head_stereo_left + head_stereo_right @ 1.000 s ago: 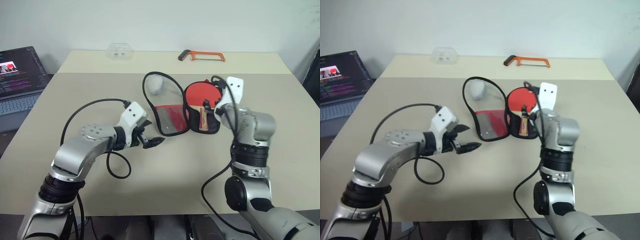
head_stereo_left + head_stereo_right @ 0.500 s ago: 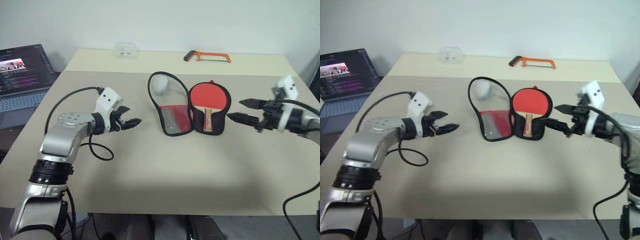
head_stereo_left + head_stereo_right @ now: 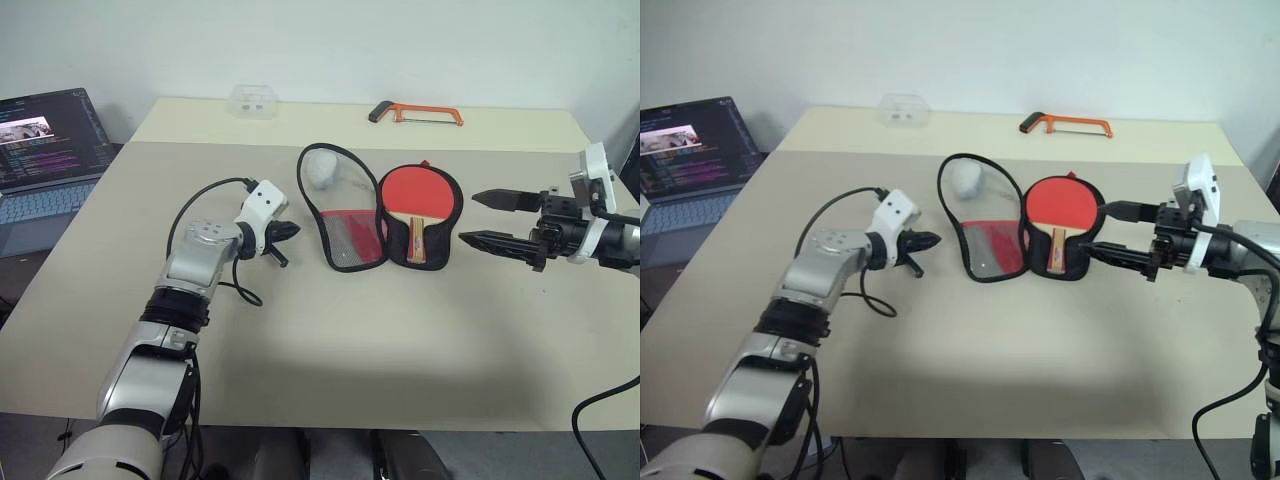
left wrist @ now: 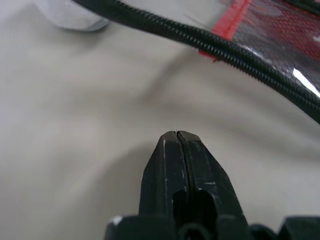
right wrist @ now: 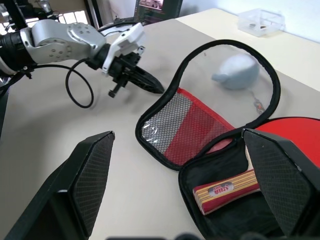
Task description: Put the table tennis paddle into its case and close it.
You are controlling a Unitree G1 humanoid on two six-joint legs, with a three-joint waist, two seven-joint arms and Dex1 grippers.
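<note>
The case [image 3: 345, 235] lies unzipped and spread flat mid-table, its red mesh-pocket half on the left and its black half on the right. The table tennis paddle [image 3: 415, 195] rests red face up in the black half, handle toward me. My left gripper [image 3: 291, 231] is shut with nothing in it, its tip just left of the case's mesh half; the left wrist view shows the closed fingers [image 4: 170, 150] a little short of the zipper edge [image 4: 240, 55]. My right gripper [image 3: 468, 218] stands wide open just right of the case, pointing at it, empty.
A grey-white pouch [image 3: 320, 168] lies inside the far loop of the case's left half. An orange hacksaw [image 3: 415, 112] and a clear plastic box [image 3: 252, 100] sit at the table's far edge. A laptop [image 3: 45, 150] stands off the left side.
My left gripper has closed and moved right toward the case's mesh half. My right arm swung away from over the case to the right, its gripper staying open.
</note>
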